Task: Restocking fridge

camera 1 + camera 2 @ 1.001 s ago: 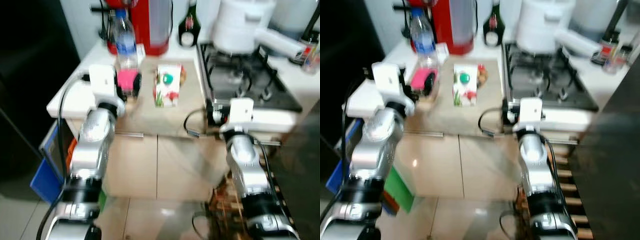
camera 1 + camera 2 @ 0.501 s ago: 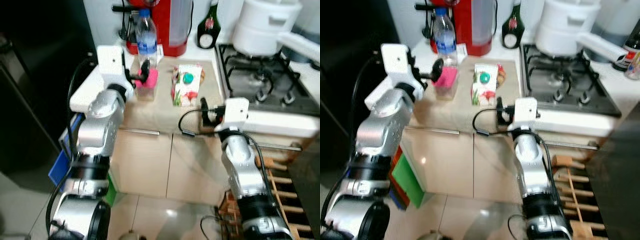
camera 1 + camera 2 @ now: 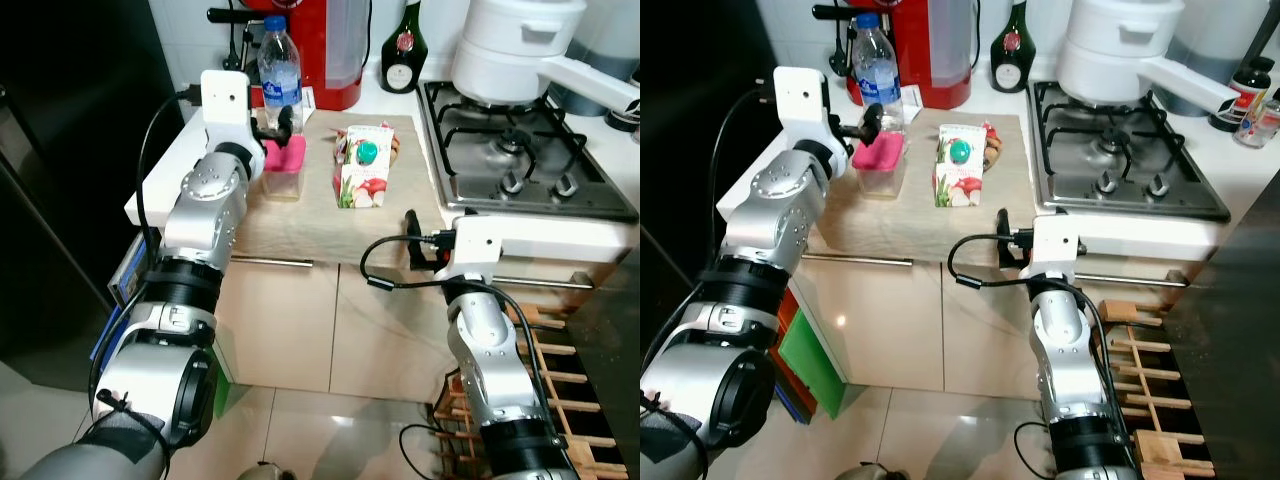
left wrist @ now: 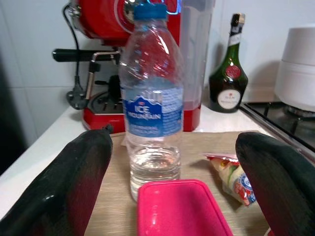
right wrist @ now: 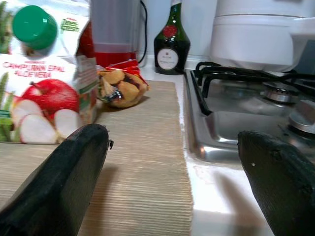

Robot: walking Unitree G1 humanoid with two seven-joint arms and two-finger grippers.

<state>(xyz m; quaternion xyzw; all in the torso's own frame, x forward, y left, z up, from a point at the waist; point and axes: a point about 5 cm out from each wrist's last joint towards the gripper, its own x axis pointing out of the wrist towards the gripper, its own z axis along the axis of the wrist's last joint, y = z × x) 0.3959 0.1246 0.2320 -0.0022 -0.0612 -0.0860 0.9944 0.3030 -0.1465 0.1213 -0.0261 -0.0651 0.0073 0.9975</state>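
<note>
Left claw: your left claw (image 3: 277, 128) is up at the surface (image 3: 160, 190), fingers spread wide with nothing in them. It's sitting right over the pink-lidded box, with the water bottle just beyond it.

Right claw: your right claw (image 3: 412, 238) hangs at the front edge of the surface, just beside the stove. Its wrist view shows both fingers (image 5: 59, 177) wide apart and holding nothing, pointed along the mat's right edge toward the green bottle, with the juice carton off to the left.

Water bottle: clear bottle (image 4: 152, 98) with a blue cap and blue label, standing upright on the mat, right behind the pink-lidded box and in front of the red coffee machine (image 3: 320, 50).

Pink-lidded box: small clear box with a pink lid (image 3: 285, 160), on the mat, lined up between your left claw's fingers in the wrist view.

Juice carton: apple juice carton with a green cap (image 3: 362, 172), upright near the middle of the mat, well apart from both claws.

Snack bag: a small bag of snacks (image 5: 120, 88) lies on the mat just behind the carton.

Mat: beige woven mat (image 3: 310, 215) covering the surface between the coffee machine side and the stove.

Stove: gas stove (image 3: 520, 165) to the right of the mat, with a white pot (image 3: 510, 50) at its back.

Green bottle: a dark green bottle (image 3: 403, 50) stands at the back by the wall, next to the coffee machine.
</note>
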